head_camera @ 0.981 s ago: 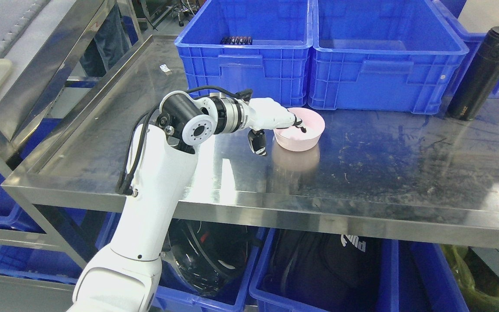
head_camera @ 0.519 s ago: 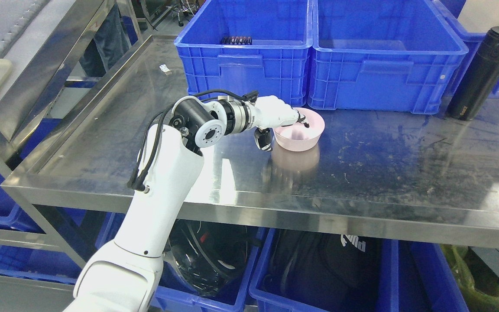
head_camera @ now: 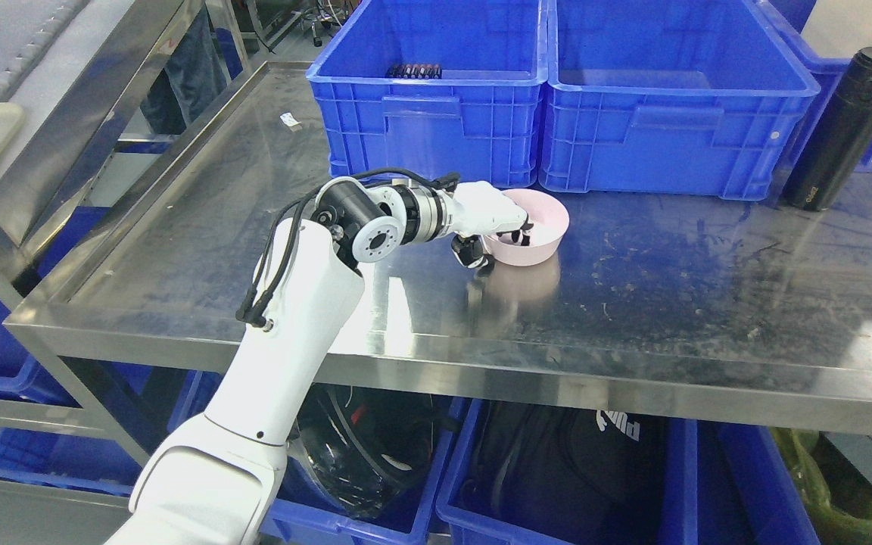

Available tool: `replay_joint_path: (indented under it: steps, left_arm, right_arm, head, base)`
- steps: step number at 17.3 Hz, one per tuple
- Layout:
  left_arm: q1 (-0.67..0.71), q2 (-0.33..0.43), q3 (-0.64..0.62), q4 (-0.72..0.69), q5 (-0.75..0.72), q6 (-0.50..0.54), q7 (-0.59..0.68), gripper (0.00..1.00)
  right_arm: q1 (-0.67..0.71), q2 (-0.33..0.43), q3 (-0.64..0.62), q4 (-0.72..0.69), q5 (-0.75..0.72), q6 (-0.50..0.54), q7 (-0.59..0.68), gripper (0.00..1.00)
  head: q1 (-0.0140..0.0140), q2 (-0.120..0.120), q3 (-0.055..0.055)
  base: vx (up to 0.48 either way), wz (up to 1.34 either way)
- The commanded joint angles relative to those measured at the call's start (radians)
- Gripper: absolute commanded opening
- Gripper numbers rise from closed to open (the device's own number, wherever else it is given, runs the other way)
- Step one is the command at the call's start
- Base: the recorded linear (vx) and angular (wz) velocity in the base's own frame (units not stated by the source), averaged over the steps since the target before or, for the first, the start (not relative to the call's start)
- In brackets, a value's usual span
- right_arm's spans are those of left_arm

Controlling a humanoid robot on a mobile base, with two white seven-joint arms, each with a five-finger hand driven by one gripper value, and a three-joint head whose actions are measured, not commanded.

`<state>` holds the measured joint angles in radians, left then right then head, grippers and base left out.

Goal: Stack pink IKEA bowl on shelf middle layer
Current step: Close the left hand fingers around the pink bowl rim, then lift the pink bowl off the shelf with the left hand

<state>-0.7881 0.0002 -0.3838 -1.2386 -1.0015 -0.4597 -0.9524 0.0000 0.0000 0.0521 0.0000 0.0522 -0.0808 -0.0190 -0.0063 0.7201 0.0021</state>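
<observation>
The pink bowl (head_camera: 538,227) stands upright on the steel shelf top (head_camera: 671,295), just in front of the gap between two blue crates. My left arm comes in from the lower left and its white hand (head_camera: 500,246) is at the bowl's left rim. The fingers (head_camera: 521,233) curl over the rim into the bowl. The thumb (head_camera: 472,253) presses against the outer wall low down, so the rim is pinched between them. The hand hides the bowl's left edge. No other bowl shows on this shelf.
Two blue crates (head_camera: 436,98) (head_camera: 671,106) stand side by side right behind the bowl. A black flask (head_camera: 845,125) stands at the far right. Blue bins (head_camera: 557,469) holding dark bags sit on the layer below. A slanted steel frame post (head_camera: 65,144) runs along the left.
My left hand has slid right and lowered onto the bowl's rim. The fingers curled further into the bowl and the thumb closed in on its outer wall. The bowl has stayed put.
</observation>
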Motion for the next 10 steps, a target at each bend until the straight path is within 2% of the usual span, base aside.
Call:
replay_joint_path:
  steps: [1,5,10]
  left_arm:
    - [0.001,0.017,0.005,0.07,0.076,-0.062,-0.025,0.0]
    - [0.0,0.017,0.098,-0.007,0.083,-0.111,-0.011,0.0]
    - [0.003,0.017,0.226,-0.111,0.274,-0.286,0.004,0.0]
  right_arm:
    - [0.003,-0.017,0.0,-0.017,0.0,-0.001,0.001,1.0]
    - [0.003,-0.017,0.0,-0.017,0.0,-0.001,0.001,1.0]
    - [0.003,-0.017,0.0,-0.017,0.0,-0.001,0.001,1.0]
  head:
    - [0.0,0.0,0.0]
    - [0.0,0.0,0.0]
    - [0.0,0.0,0.0]
  base:
    - [0.0,0.0]
    - [0.009,0.04]
    - [0.011,0.01]
